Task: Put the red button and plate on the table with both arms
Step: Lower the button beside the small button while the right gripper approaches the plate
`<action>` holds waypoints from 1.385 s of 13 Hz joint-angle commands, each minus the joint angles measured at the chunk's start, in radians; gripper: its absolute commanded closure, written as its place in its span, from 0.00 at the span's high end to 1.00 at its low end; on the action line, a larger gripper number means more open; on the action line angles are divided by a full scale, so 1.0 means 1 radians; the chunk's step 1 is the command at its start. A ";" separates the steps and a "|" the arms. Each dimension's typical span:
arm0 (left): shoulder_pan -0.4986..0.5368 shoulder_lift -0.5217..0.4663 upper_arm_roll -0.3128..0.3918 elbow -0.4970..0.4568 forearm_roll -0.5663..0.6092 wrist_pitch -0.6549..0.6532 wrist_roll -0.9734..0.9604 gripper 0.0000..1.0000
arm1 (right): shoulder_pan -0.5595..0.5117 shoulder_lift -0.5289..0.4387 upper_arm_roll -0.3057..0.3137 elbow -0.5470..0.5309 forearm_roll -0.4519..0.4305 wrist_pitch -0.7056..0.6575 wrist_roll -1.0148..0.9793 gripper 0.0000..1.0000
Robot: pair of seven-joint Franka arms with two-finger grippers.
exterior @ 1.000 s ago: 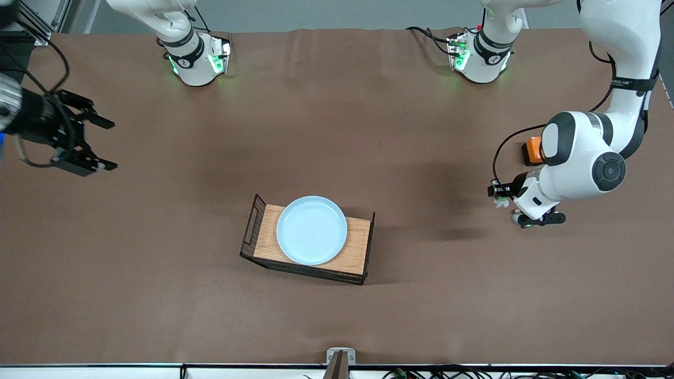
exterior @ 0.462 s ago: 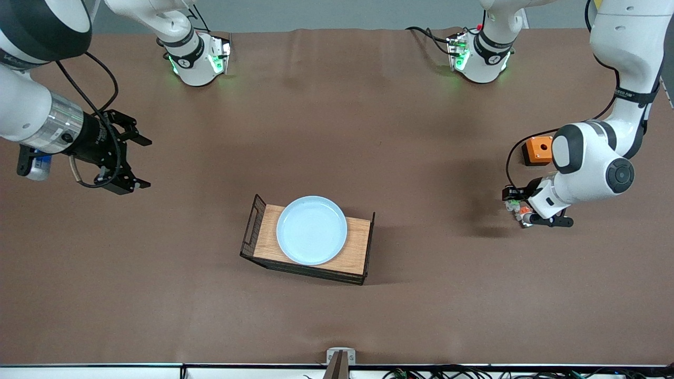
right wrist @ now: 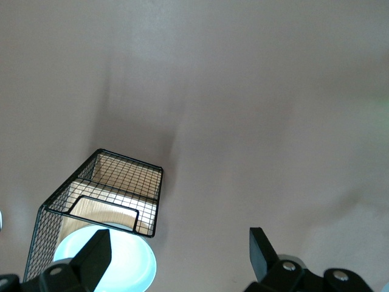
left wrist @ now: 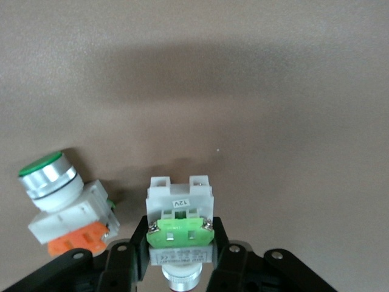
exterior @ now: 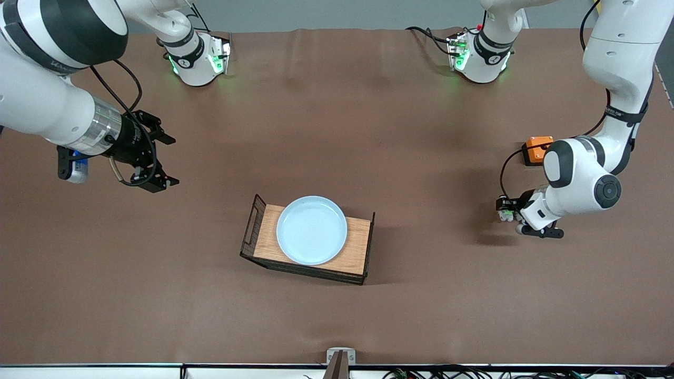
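Front view, bench: I see a large flat bench [exterior: 337, 131] under a plain brown sheet, both arm bases along its top edge.
Front view, rack: a small black wire rack with a wooden top [exterior: 358, 247] stands on the bench, toward the front camera's edge.
Front view, plate: the round pale-blue plate with a shallow rim [exterior: 311, 230] lies flat on the rack's wooden top, not on the brown sheet.
Front view, right hand: my right hand [exterior: 160, 158] hangs over bare bench at the right arm's end, fingers spread wide, nothing between them.
Front view, left hand: my left hand [exterior: 504, 209] is low over the bench at the left arm's end, mostly hidden by the wrist.
Front view, box: a small orange square box [exterior: 536, 149] sits on the bench near the left arm's wrist, farther from the front camera than the left hand.
Left wrist view, red button: the tiny silvery-white push-button piece with a bright green middle block [left wrist: 180, 226] is pinched between the left hand's [left wrist: 180, 255] black fingers [left wrist: 222, 243]; I cannot tell whether it touches the bench.
Left wrist view, second piece: a similar small button piece with a green cap and an orange-red block [left wrist: 67, 207] lies tilted on the bench just beside the red button.
Right wrist view, right hand: the black fingertips [right wrist: 261, 249] stand well apart, gripping nothing.
Right wrist view, rack and plate: the wire rack's end and part of the plate show under the right hand.
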 commanded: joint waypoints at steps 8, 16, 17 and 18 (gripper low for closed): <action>-0.035 0.079 -0.003 0.104 0.074 -0.010 -0.077 0.00 | 0.168 0.124 -0.013 0.014 -0.003 0.202 0.016 0.98; -0.073 0.085 -0.003 0.125 0.140 -0.026 -0.135 1.00 | 0.274 0.038 -0.015 -0.244 -0.012 0.499 0.068 0.99; -0.076 0.075 -0.003 0.130 0.140 -0.051 -0.135 1.00 | 0.294 0.053 -0.015 -0.245 -0.014 0.530 0.068 0.99; -0.075 0.070 -0.003 0.160 0.138 -0.092 -0.137 1.00 | 0.303 0.084 -0.015 -0.247 -0.014 0.559 0.068 0.99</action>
